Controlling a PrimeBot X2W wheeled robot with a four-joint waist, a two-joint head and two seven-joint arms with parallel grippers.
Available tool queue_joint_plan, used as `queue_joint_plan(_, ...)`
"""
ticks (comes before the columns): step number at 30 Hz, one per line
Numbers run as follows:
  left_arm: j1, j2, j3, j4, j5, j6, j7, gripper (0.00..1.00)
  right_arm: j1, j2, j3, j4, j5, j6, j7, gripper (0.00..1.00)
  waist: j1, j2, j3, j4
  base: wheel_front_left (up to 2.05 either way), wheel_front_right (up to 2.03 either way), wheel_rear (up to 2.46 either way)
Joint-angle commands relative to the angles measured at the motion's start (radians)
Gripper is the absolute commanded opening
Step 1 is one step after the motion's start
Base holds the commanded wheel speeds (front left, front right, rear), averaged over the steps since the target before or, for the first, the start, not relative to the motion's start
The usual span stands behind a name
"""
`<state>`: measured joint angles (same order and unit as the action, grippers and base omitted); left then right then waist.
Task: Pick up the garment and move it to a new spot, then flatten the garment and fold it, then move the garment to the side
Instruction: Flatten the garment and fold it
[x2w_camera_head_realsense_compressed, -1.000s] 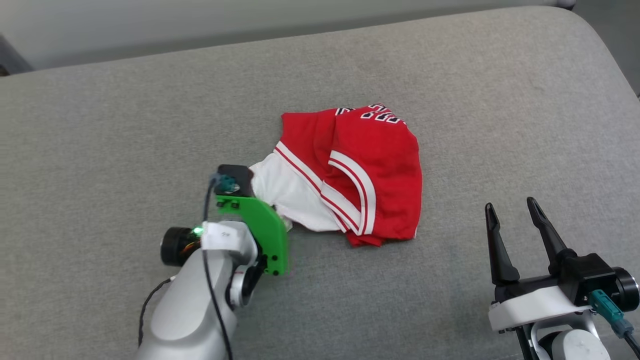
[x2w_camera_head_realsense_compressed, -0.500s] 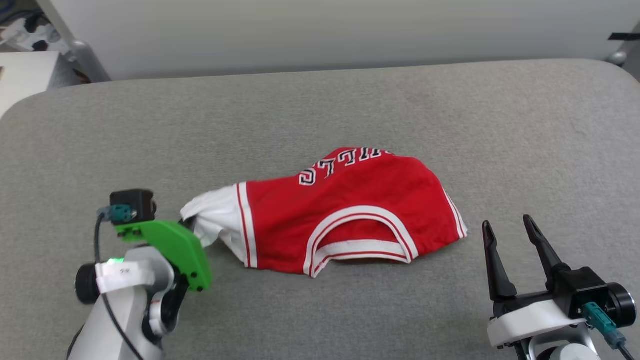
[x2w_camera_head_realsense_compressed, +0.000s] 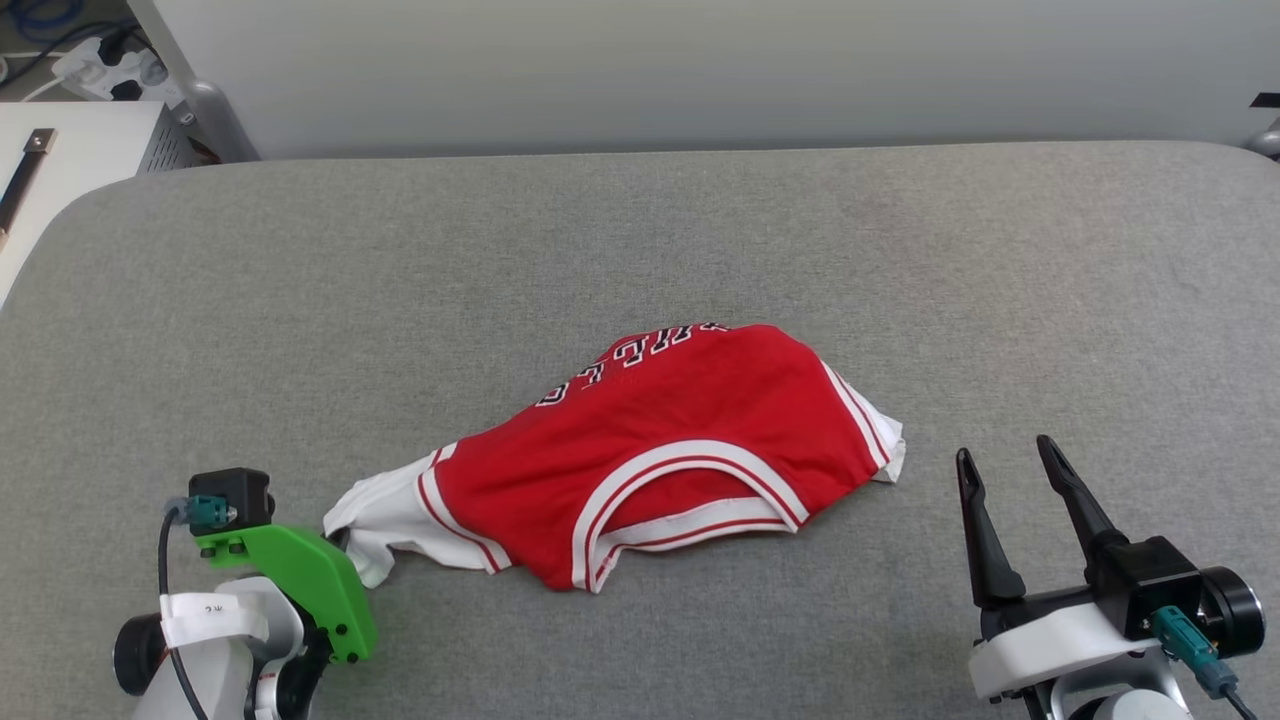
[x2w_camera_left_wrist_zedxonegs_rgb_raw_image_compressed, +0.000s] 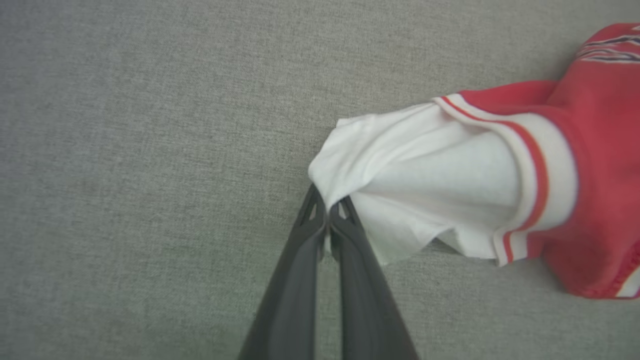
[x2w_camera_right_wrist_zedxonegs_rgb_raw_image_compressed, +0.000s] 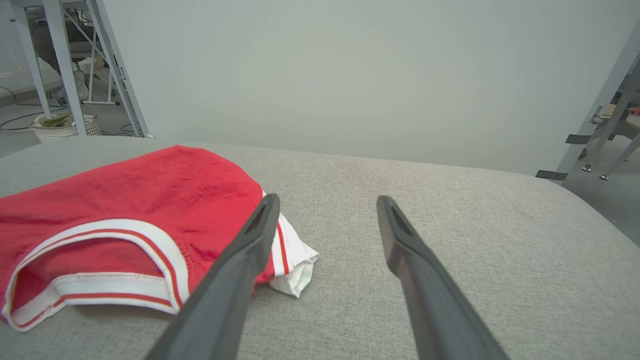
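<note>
- Red jersey T-shirt (x2w_camera_head_realsense_compressed: 690, 430) lies bunched on the grey fabric pad (x2w_camera_head_realsense_compressed: 640, 230), about mid-width and nearer the front edge. Its collar faces front and its white sleeve (x2w_camera_left_wrist_zedxonegs_rgb_raw_image_compressed: 425, 170) is stretched toward the front-left corner.
- Progress, my read: the first step (pick up and relocate) is in hand. The shirt is not flat, so flattening, folding and moving aside are all left.
- Left gripper (x2w_camera_left_wrist_zedxonegs_rgb_raw_image_compressed: 329, 205): fingers pressed together, pinching the white sleeve's edge low over the pad.
- Right gripper (x2w_camera_head_realsense_compressed: 1005, 450): fingers wide apart and holding nothing, by the front-right corner, near the shirt's other sleeve but not touching it.
</note>
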<state>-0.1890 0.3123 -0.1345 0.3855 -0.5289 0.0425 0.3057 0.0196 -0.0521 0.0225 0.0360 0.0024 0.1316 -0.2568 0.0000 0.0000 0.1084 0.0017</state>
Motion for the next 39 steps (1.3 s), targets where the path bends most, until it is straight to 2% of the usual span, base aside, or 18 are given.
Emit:
queue_joint_plan(1, -0.025, 0.015, -0.004, 0.02, 0.01, -0.013, -0.017, 0.36, -0.001, 0.002, 0.0, 0.004, -0.008, -0.001, -0.005, 1.0, 0.0, 0.0, -0.001, 0.0, 0.0, 0.0, 0.0)
queue_joint_plan(2, -0.037, 0.019, -0.005, 0.038, 0.015, -0.017, -0.031, 0.95, -0.001, 0.002, 0.0, 0.005, -0.008, -0.001, -0.005, 1.0, 0.0, 0.0, -0.001, 0.0, 0.0, 0.0, 0.0)
queue_joint_plan(3, -0.047, 0.025, -0.007, 0.053, 0.024, -0.016, -0.042, 1.0, -0.002, 0.002, 0.0, 0.006, -0.008, -0.001, -0.005, 1.0, 0.0, 0.0, -0.001, 0.0, 0.0, 0.0, 0.0)
queue_joint_plan(7, -0.088, 0.047, -0.014, 0.096, 0.067, -0.01, -0.116, 1.0, -0.004, 0.002, -0.004, 0.01, -0.006, -0.001, -0.005, 1.0, 0.0, 0.0, -0.008, 0.003, 0.0, 0.0, 0.0)
queue_joint_plan(11, -0.11, 0.041, -0.019, 0.096, 0.088, -0.015, -0.218, 1.0, 0.004, 0.002, -0.014, 0.018, 0.002, -0.001, -0.005, 1.0, 0.0, 0.0, -0.029, 0.014, 0.0, 0.0, 0.0)
queue_joint_plan(20, -0.062, -0.003, -0.073, -0.045, 0.11, -0.097, -0.462, 1.0, 0.031, 0.002, -0.041, 0.022, 0.014, -0.001, -0.005, 1.0, 0.0, 0.0, -0.086, 0.041, 0.0, 0.0, 0.0)
queue_joint_plan(23, -0.024, -0.031, -0.081, -0.103, 0.098, -0.112, -0.52, 1.0, 0.038, 0.002, -0.05, 0.021, 0.015, -0.001, -0.005, 1.0, 0.0, 0.0, -0.095, 0.046, 0.0, 0.0, 0.0)
queue_joint_plan(27, 0.04, -0.043, -0.105, -0.152, 0.124, -0.123, -0.554, 1.0, 0.046, 0.002, -0.052, 0.02, 0.016, -0.001, -0.005, 1.0, 0.0, 0.0, -0.106, 0.051, 0.0, 0.0, 0.0)
queue_joint_plan(35, 0.141, -0.099, -0.077, -0.245, 0.17, -0.09, -0.567, 1.0, 0.063, 0.002, -0.073, 0.028, 0.032, -0.001, -0.005, 1.0, 0.0, 0.0, -0.106, 0.068, 0.0, 0.0, 0.0)
queue_joint_plan(39, 0.148, -0.106, -0.081, -0.258, 0.205, -0.101, -0.567, 1.0, 0.039, -0.005, -0.074, 0.03, 0.027, -0.001, 0.054, 1.0, 0.0, 0.0, -0.088, 0.085, 0.0, 0.0, 0.0)
